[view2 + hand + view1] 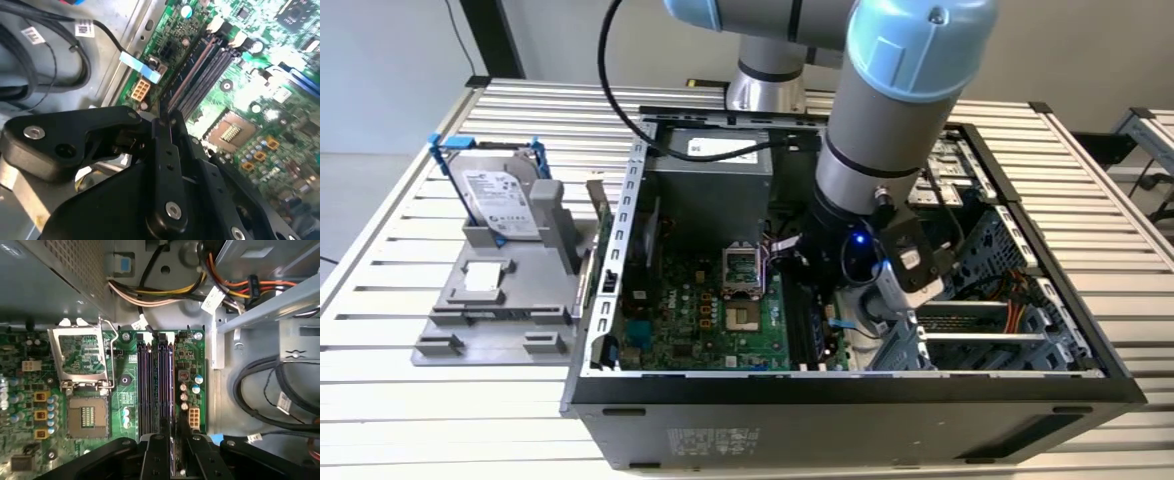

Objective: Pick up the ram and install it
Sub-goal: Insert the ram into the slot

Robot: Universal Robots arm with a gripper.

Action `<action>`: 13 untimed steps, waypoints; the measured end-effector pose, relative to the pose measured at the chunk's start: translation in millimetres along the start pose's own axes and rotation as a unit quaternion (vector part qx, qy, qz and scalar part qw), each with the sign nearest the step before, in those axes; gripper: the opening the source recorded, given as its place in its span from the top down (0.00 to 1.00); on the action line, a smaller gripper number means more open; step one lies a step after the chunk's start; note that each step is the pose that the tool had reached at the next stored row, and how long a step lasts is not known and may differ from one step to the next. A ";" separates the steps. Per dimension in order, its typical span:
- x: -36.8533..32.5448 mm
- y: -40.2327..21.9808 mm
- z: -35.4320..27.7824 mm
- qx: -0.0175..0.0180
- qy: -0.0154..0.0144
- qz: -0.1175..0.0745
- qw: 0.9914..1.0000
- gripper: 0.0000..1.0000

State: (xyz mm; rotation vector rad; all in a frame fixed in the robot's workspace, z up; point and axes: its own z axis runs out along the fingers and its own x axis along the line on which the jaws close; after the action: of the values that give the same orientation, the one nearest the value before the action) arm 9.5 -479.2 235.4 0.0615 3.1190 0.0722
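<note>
Slatted metal table [400,250], pale wall [387,60].

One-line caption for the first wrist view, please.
Black gripper open around thin dark ram stick edge-on over the green motherboard's memory slots.

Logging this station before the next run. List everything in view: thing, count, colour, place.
computer case: one, black, open on the slatted table.
motherboard: one, green, on the case floor.
memory slots: a row, dark, beside the open processor socket.
ram: one, dark stick, standing in the slots between the gripper's fingers.
hard drive: one, silver in a blue frame, upright on the grey holder.
card: one, green, on edge beside the case.
arm: one, grey and blue, reaching into the case.
gripper: one, black, over the slots.
</note>
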 end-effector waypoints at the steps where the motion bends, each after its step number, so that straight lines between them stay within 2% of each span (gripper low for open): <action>1: -0.1 0.2 -4.2 0.000 0.000 0.000 1.000 0.00; 3: -0.3 0.6 -12.8 0.000 0.000 0.001 1.000 0.00; 9: -0.4 0.6 -13.2 0.001 0.000 0.001 1.000 0.00; 10: -0.4 0.6 -13.1 0.001 0.000 0.001 1.000 1.00; 13: -0.3 0.6 -13.1 0.002 0.000 0.001 1.000 1.00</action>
State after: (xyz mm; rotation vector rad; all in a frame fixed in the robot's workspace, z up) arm 9.5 -479.2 248.4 0.0641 3.1189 0.0664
